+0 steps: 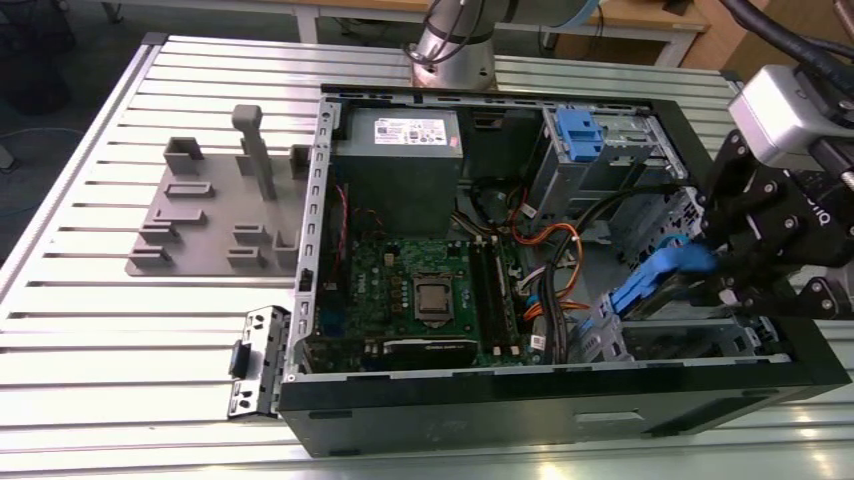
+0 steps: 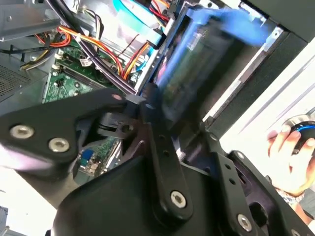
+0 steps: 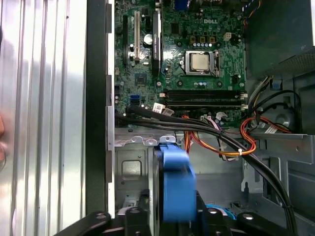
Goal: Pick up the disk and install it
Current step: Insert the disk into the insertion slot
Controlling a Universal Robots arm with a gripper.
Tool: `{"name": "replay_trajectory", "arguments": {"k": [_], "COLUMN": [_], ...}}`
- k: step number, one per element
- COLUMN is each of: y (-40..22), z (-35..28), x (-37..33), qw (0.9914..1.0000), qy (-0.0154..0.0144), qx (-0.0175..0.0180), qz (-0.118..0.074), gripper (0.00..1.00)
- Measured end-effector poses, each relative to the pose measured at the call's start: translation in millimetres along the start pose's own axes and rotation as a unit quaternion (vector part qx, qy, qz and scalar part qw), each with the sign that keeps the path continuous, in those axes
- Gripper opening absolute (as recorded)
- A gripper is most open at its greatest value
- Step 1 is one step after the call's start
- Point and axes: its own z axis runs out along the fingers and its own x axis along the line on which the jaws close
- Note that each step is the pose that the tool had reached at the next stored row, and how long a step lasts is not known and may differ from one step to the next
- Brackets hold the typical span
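Note:
My gripper (image 1: 714,272) is shut on the disk (image 1: 661,282), which is tilted, its blue side rail facing the camera. It hangs over the drive bay (image 1: 681,340) in the open computer case's corner, at the exterior view's lower right. In the second wrist view the disk (image 2: 199,59) is blurred, with its blue rail along the far end and black fingers (image 2: 153,110) clamped on its near edge. The first wrist view looks down the blue rail (image 3: 174,182) toward the grey metal bay floor (image 3: 130,169), with the gripper (image 3: 172,219) behind it.
The case holds a green motherboard (image 1: 427,290), a grey box with a white sticker (image 1: 400,150), a grey cage with a blue tab (image 1: 581,130) and orange and black cables (image 1: 554,250) beside the bay. A grey fixture plate (image 1: 214,210) lies left of the case. A hand (image 2: 290,147) rests outside it.

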Motion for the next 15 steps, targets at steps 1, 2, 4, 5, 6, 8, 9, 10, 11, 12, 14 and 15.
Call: {"name": "replay_trajectory", "arguments": {"k": [1,2,4,5,6,8,9,10,11,12,14,15], "y": [0.0,0.0,0.0,0.0,0.0,0.0,0.0,0.0,0.0,0.0,0.0,0.0], "z": [0.0,0.1,0.2,0.2,0.2,0.3,0.3,0.3,0.4,0.4,0.4,0.5], "x": [0.0,0.0,0.0,0.0,0.0,0.0,0.0,0.0,0.0,0.0,0.0,0.0], "qw": [1.00000,1.00000,1.00000,1.00000,1.00000,1.00000,1.00000,1.00000,1.00000,1.00000,1.00000,1.00000], "qy": [0.0000,0.0000,-0.0001,-0.0001,0.0000,-0.0001,0.0000,-0.0001,-0.0001,-0.0001,-0.0001,-0.0001], "qx": [0.0000,0.0000,0.0000,0.0000,0.0000,0.0000,0.0000,0.0000,0.0000,0.0000,0.0000,0.0000], "qz": [0.000,0.000,0.000,0.000,0.000,0.000,0.000,0.000,0.000,0.000,0.000,0.000], "gripper": [0.44,0.50,0.50,0.50,0.50,0.49,0.42,0.42,0.36,0.30,0.25,0.19]}}
